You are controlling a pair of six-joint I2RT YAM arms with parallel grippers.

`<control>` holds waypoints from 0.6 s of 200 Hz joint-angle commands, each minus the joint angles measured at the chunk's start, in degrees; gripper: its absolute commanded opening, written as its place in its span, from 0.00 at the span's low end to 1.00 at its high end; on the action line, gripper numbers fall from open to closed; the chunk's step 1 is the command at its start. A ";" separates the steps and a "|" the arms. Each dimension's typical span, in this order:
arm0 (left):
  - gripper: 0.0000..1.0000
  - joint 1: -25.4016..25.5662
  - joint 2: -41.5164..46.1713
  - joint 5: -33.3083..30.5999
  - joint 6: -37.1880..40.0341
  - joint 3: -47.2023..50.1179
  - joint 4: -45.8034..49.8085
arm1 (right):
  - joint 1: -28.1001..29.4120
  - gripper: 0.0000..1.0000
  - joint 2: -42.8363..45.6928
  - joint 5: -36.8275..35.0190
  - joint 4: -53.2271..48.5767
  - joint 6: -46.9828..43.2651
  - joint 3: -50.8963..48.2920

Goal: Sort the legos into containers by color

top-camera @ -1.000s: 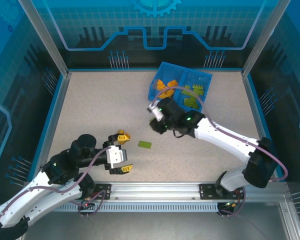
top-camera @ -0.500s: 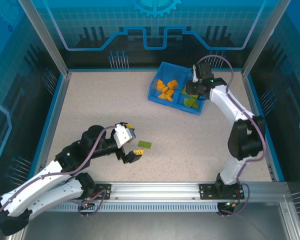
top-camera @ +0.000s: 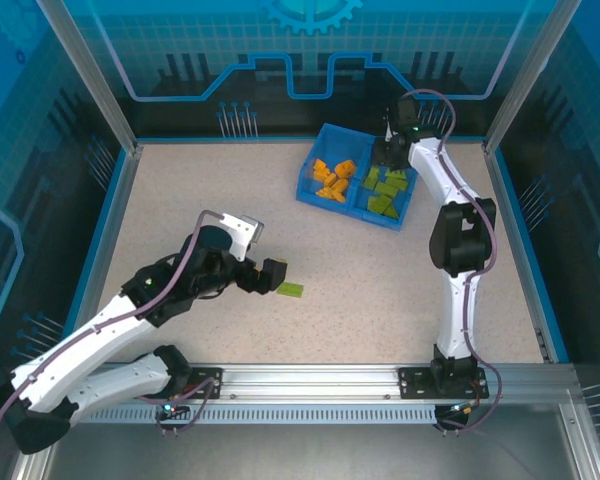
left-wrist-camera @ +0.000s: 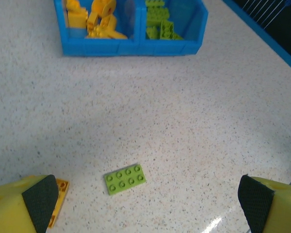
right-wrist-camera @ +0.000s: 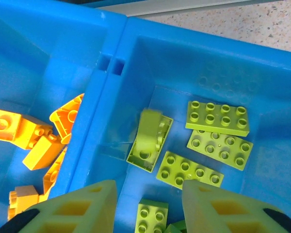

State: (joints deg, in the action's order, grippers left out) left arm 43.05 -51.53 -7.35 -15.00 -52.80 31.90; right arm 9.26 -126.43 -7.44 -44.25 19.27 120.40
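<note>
Left pincer wide by flat studded green plate; right pincer narrow, empty, over 3 o'clock bin of glossy tray.

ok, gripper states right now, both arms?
Left gripper: open, empty, above the green lego on the table.
Right gripper: partly open, empty, over the green compartment.

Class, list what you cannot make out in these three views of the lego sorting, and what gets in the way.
Left wrist view: the loose orange lego, half hidden behind a finger of the left tool.
Right wrist view: the lowest green lego, cut off by the bottom edge by the right tool; the leftmost orange legos, cut by the left edge.
Top view: the sorted legos in the tray, too small to count.
</note>
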 commanded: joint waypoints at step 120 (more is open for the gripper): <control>0.98 4.25 -33.55 -5.28 -34.06 -3.48 0.67 | 6.05 0.73 46.03 15.85 1.05 2.56 -41.81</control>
State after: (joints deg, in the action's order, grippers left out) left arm 46.26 -79.77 -11.16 -42.00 -53.43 31.07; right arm 13.06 -85.38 5.69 -42.85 20.69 84.25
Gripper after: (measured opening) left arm 0.974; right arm 0.674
